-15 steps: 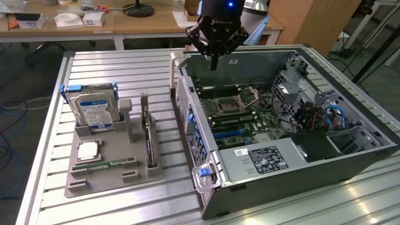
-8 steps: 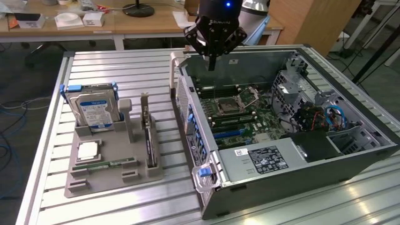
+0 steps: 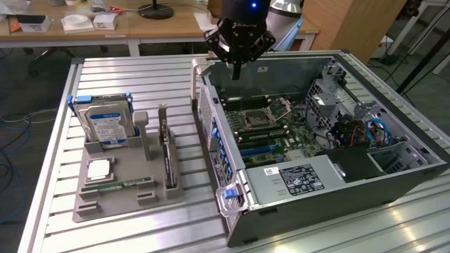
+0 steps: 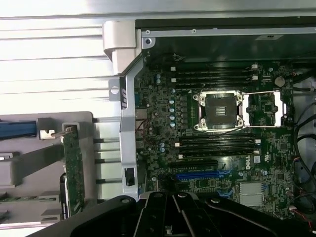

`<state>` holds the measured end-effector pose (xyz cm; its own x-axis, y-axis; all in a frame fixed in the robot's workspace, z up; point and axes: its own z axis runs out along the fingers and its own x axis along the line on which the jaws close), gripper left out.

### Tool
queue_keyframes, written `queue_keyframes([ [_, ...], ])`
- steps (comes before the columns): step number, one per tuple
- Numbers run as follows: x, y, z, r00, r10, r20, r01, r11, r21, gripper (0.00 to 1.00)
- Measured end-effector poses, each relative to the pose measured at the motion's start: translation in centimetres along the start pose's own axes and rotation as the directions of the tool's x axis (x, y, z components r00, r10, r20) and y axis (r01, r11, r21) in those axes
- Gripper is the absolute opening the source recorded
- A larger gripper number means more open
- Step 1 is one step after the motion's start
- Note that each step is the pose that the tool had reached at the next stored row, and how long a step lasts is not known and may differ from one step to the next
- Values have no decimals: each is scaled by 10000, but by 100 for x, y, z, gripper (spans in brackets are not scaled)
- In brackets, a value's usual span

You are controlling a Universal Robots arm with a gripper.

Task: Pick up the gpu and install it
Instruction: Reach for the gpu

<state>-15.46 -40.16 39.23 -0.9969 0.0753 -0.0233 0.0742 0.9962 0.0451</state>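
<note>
Spotting gpu [image 3: 167,154] upright on edge in grey holder [image 3: 116,203] on bench [image 3: 126,74], near hard drive [image 3: 105,124]. Judged light, thin, stiff, fragile; best pinched across bare top edge, off components. Claw [image 3: 236,73] shut, empty, above open case [image 3: 281,55], well apart from gpu.

Note the counter [image 3: 126,74] of ribbed, satin-bright aluminium. The case [image 3: 316,213] is dull grey sheet metal around a glossy green circuit board [image 3: 274,132]. Your claw [image 3: 236,77] looks matt black. The holder [image 3: 113,203] is matt grey plastic; hard drive [image 3: 105,124], silver metal, shiny label; gpu [image 3: 167,158], dark face, bare metal bracket
</note>
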Motion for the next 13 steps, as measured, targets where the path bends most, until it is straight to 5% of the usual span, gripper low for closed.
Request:
queue_keyframes([
  [13, 68, -17, -2, 10000, 0, -1, 0, 10000, 1, 11],
])
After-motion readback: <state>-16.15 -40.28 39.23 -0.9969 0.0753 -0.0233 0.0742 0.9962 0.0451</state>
